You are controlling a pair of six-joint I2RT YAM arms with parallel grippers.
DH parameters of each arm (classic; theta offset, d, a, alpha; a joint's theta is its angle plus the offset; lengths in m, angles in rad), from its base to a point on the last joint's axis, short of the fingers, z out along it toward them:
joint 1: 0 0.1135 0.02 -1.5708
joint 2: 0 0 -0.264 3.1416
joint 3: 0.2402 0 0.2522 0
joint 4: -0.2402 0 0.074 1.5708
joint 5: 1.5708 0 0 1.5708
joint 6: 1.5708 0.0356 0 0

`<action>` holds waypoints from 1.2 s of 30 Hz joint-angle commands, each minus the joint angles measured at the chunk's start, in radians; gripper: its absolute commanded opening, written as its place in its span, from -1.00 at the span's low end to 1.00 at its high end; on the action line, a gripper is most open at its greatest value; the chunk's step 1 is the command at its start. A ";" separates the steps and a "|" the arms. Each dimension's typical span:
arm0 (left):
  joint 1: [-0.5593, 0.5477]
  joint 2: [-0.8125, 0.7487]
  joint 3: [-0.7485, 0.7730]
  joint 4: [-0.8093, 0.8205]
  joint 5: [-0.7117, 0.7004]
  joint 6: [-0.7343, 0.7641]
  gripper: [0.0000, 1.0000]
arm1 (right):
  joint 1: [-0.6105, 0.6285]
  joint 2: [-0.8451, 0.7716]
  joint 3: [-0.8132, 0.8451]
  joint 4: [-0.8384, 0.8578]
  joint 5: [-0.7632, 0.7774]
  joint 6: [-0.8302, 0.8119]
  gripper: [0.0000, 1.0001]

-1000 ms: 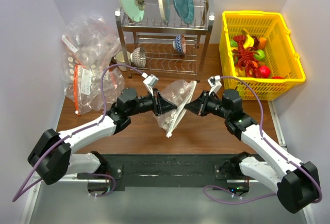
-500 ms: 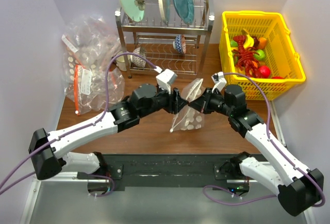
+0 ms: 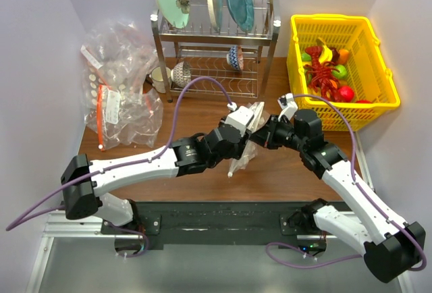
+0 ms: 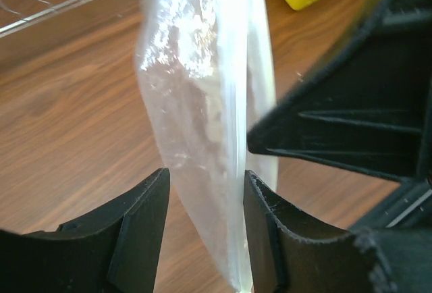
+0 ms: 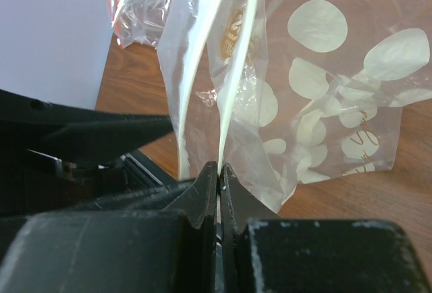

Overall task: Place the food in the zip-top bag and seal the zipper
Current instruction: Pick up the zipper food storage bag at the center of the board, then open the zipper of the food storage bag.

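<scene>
In the top external view, the zip-top bag (image 3: 237, 163) is held up off the wooden surface (image 3: 273, 175), between the left hand (image 3: 248, 136) and the right hand (image 3: 260, 136), which are brought tip to tip at its upper part. The food (image 3: 327, 71) is heaped in a yellow basket (image 3: 297, 63) at the far right, well apart from the bag.

In the left wrist view, the left hand's fingers (image 4: 138, 232) are spread apart and the bag is hung edge-on between them. Whether either finger is touched by it cannot be told.

In the right wrist view, the right hand is pinched together on one lip of the zipper (image 5: 233, 84). The other lip is bowed away, so the mouth is parted.
</scene>
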 commanded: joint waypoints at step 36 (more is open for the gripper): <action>0.018 0.012 0.229 -0.474 -0.410 -0.031 -1.00 | 0.135 0.380 0.198 0.152 -0.004 0.063 -1.00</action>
